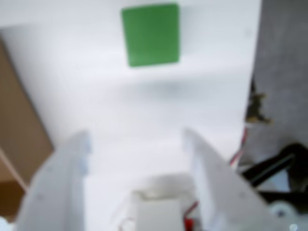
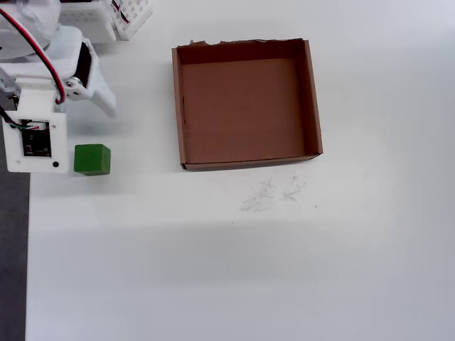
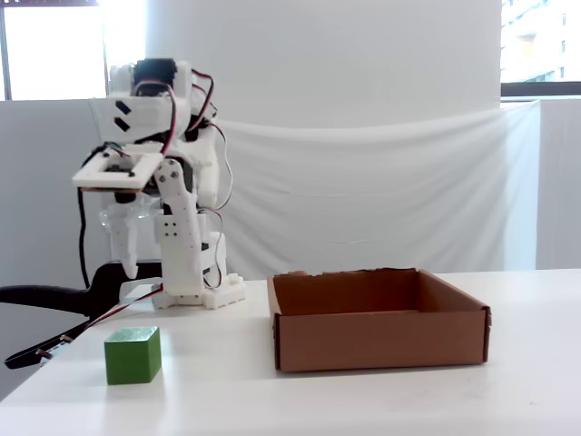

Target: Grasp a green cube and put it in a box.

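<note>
The green cube [image 2: 92, 159] rests on the white table, left of the box [image 2: 313, 99] and apart from it. The box, a shallow brown cardboard tray with a ragged far edge, is empty. In the wrist view the cube [image 1: 150, 34] lies ahead of my gripper [image 1: 136, 137], whose white fingers [image 1: 67, 178] are partly open with only bare table between them. In the fixed view the gripper [image 3: 154, 277] hangs above and behind the cube [image 3: 132, 354], clear of it. A brown wall of the box [image 1: 19, 120] shows at the left of the wrist view.
The table's edge and dark grey floor [image 2: 13, 249] run just left of the cube in the overhead view. The arm's white base [image 2: 106, 18] stands at the back left. A black clamp [image 3: 45, 300] sticks out beyond the edge. Faint pencil marks [image 2: 274, 193] lie before the box.
</note>
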